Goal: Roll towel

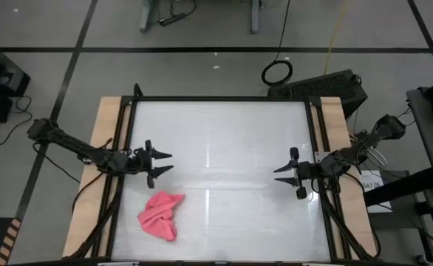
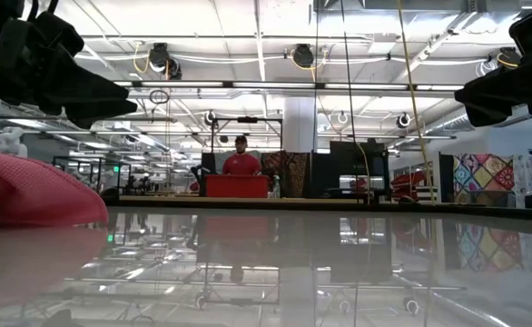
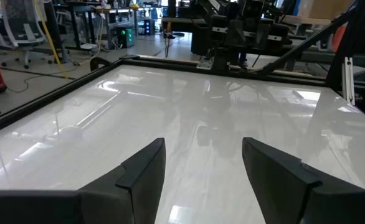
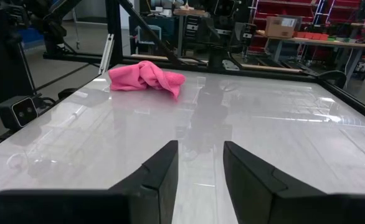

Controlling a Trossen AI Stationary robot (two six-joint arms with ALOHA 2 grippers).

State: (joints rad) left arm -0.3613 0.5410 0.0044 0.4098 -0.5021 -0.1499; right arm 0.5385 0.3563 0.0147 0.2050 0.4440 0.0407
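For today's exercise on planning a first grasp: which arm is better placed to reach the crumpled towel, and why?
Probably the left. In the high view the towel lies crumpled on the table's left side, near the left gripper, which is open and empty. The right gripper, also open, hovers across the table, clearly farther away.

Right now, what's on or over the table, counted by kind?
Towels: 1, the pink towel, crumpled near the left gripper's side.
Grippers: 2, the left gripper and the right gripper, both open and hovering apart from the towel.
Tables: 1, the white table.
Total: 4
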